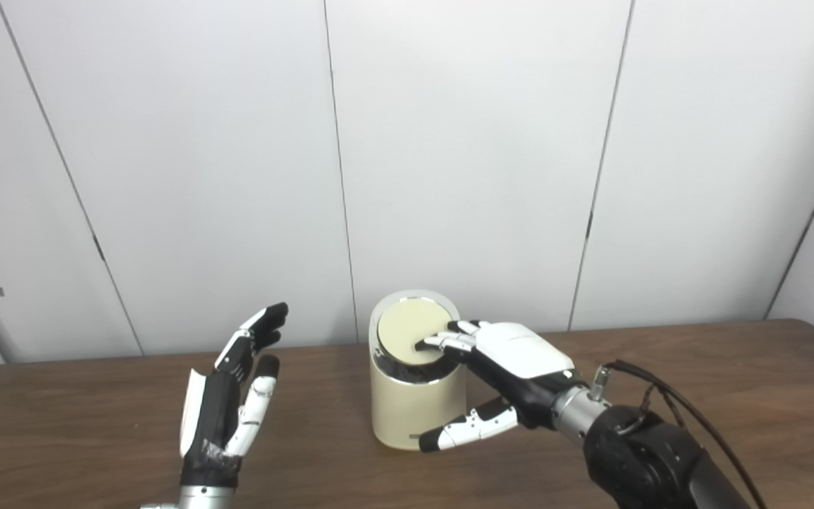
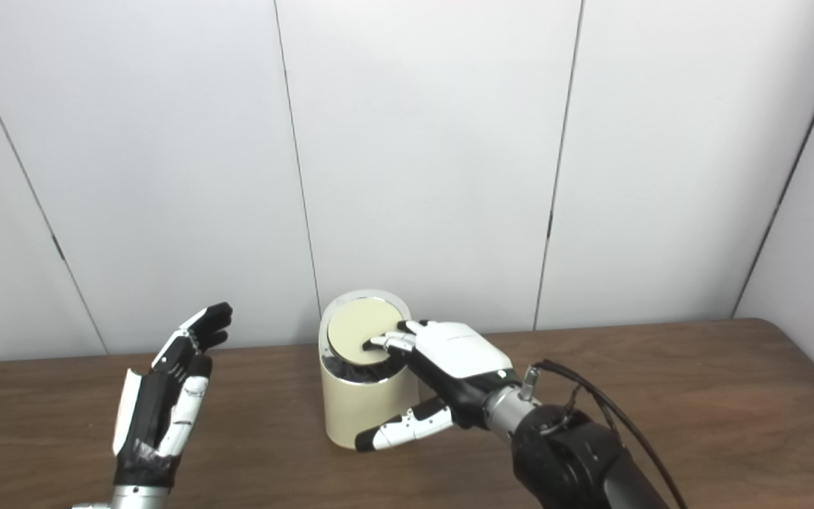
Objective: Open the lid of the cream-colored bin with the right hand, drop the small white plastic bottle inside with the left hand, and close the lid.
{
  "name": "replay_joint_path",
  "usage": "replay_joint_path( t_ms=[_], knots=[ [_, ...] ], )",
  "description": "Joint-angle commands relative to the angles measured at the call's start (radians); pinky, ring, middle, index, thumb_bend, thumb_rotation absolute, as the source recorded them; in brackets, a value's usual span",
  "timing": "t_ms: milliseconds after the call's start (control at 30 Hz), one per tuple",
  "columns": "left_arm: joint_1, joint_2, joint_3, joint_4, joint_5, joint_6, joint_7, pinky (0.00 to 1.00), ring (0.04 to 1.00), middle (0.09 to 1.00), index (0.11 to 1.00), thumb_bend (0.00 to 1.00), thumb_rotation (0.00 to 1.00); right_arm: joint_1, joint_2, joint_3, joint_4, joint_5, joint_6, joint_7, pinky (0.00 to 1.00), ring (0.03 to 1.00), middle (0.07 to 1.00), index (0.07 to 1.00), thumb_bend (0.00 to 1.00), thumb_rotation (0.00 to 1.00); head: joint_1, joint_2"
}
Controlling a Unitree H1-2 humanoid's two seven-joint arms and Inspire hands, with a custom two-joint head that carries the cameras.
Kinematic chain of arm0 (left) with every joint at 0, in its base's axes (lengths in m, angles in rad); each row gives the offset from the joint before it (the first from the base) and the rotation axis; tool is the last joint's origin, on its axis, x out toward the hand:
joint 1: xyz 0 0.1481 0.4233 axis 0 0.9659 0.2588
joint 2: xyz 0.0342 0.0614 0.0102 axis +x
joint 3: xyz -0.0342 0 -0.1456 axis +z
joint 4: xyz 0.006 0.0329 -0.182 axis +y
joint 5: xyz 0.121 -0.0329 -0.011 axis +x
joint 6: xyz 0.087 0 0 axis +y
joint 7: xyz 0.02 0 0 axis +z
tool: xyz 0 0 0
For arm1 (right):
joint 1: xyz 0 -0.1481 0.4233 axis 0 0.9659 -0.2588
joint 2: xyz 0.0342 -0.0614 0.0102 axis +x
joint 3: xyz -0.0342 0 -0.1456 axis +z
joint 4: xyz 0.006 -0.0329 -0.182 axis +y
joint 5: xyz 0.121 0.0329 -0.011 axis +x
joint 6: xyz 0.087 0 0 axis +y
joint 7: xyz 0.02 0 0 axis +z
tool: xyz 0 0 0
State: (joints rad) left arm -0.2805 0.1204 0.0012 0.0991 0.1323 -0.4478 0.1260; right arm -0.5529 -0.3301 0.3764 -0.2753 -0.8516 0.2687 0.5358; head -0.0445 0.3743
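Observation:
A cream-colored round bin stands on the brown table near its back edge. Its round lid sits tilted inside a silver rim, with a dark gap showing along its lower front edge. My right hand reaches over the bin from the right, its fingertips resting on the lid and its thumb stretched out in front of the bin wall. My left hand is raised upright left of the bin, open, palm facing the bin, holding nothing. No small white bottle is in view.
The wooden table stretches left and right of the bin, with a rounded corner at the far right. White wall panels stand close behind the bin. A black cable loops off my right wrist.

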Motion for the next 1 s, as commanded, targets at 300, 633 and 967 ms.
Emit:
replay_joint_path(
  t_ms=[300, 633, 967],
  knots=[
    [-0.031, 0.010, -0.001, -0.029, 0.005, -0.021, 0.019, 0.82, 0.844, 0.843, 0.833, 0.53, 0.86, -0.047, 0.007, 0.030, -0.023, -0.107, 0.005, 0.054, 1.00, 0.974, 0.896, 0.856, 0.90, 0.81, -0.008, 0.000],
    [-0.028, 0.009, 0.003, -0.033, -0.003, -0.021, 0.010, 0.83, 0.852, 0.848, 0.840, 0.54, 0.85, -0.057, 0.001, 0.081, -0.034, -0.261, -0.025, 0.131, 1.00, 0.967, 0.875, 0.832, 0.91, 0.83, -0.012, 0.009],
    [-0.028, 0.003, 0.013, -0.038, -0.050, -0.020, -0.015, 0.86, 0.861, 0.852, 0.840, 0.54, 0.82, -0.041, 0.010, 0.158, 0.001, -0.568, -0.112, 0.203, 0.95, 0.914, 0.822, 0.789, 0.98, 0.91, -0.015, 0.020]
  ],
)
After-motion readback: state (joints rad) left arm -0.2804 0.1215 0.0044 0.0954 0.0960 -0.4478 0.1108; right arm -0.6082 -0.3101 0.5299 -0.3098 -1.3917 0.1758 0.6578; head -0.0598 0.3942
